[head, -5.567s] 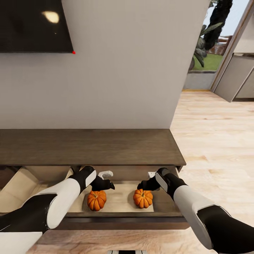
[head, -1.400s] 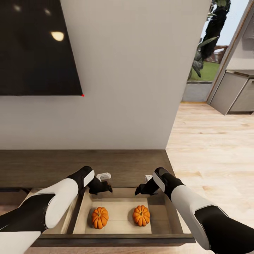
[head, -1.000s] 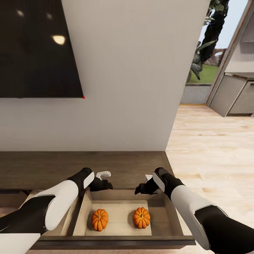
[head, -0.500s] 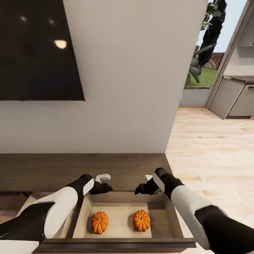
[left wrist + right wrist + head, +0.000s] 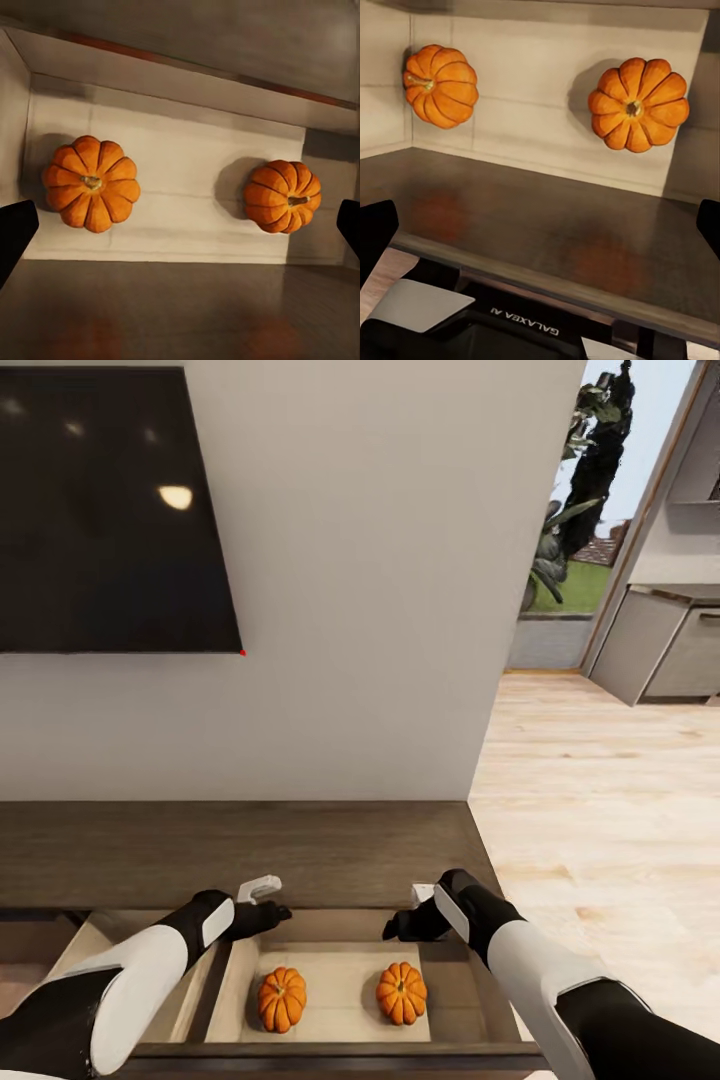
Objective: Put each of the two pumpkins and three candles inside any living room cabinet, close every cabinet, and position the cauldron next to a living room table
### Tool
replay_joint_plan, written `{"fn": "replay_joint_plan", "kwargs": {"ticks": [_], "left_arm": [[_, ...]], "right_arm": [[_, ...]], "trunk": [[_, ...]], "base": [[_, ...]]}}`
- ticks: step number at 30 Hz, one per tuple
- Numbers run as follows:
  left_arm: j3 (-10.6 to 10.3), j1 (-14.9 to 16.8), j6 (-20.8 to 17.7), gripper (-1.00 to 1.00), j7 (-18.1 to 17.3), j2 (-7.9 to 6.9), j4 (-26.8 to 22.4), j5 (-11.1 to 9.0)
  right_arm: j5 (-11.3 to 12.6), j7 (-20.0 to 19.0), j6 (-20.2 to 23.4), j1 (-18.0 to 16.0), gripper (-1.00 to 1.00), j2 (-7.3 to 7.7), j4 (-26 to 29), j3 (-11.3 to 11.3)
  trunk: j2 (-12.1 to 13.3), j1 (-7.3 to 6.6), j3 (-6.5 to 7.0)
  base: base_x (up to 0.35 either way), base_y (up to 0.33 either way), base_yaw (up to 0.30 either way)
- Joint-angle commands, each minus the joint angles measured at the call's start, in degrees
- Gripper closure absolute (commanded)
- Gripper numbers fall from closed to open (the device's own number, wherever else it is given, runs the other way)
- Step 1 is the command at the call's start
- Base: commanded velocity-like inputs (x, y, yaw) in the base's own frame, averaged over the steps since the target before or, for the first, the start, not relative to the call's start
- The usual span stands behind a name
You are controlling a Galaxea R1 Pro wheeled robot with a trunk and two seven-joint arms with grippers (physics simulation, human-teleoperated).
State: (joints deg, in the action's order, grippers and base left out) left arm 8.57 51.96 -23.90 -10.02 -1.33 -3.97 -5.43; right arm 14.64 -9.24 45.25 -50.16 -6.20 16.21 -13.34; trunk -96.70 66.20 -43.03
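Both pumpkins, the left one (image 5: 280,999) and the right one (image 5: 402,992), rest in the cabinet's (image 5: 300,852) open drawer at 6 o'clock. The left gripper (image 5: 262,898) has drawn back toward 9; both it and the right gripper (image 5: 412,920) are spread apart, holding nothing. Pumpkins done; candles next.

Both arms fwd, left end effector (image 5: 268,908) & right end effector (image 5: 398,927) spread wide, empty.

The cabinet's (image 5: 250,850) open pale-floored compartment holds two pumpkins (image 5: 281,999) (image 5: 402,992) lying apart, side by side.
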Motion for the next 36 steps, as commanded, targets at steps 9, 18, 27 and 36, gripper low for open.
{"fn": "replay_joint_plan", "kwargs": {"ticks": [9, 18, 27, 36], "left_arm": [[0.3, -2.0, 0.6, -1.00, 0.1, -0.16, -0.1, -0.7], [0.2, -3.0, 0.9, -1.00, 0.1, -0.09, -0.1, -0.7], [0.3, -3.0, 4.1, -1.00, 0.1, -0.02, 1.0, -0.7], [0.3, -3.0, 5.4, -1.00, 0.2, -0.02, 1.3, -0.7]], "right_arm": [[0.4, 0.0, -2.8, 1.5, -1.00, 0.35, 0.0, -1.9], [0.4, 0.0, -7.4, 3.5, -1.00, 0.40, 0.0, -2.1], [0.4, 0.0, -9.2, 4.4, -1.00, 0.40, 0.0, -2.5], [0.4, 0.0, -9.3, 4.5, -1.00, 0.40, 0.1, -3.5]], "trunk": [[0.0, 0.00, 0.77], [0.0, 0.00, 1.58], [0.0, 0.00, 2.37], [0.0, 0.00, 2.55]], "base": [[0.000, 0.000, 0.000], [-0.146, -0.042, 0.000], [-0.197, -0.108, 0.000], [-0.018, -0.024, 0.000]]}}
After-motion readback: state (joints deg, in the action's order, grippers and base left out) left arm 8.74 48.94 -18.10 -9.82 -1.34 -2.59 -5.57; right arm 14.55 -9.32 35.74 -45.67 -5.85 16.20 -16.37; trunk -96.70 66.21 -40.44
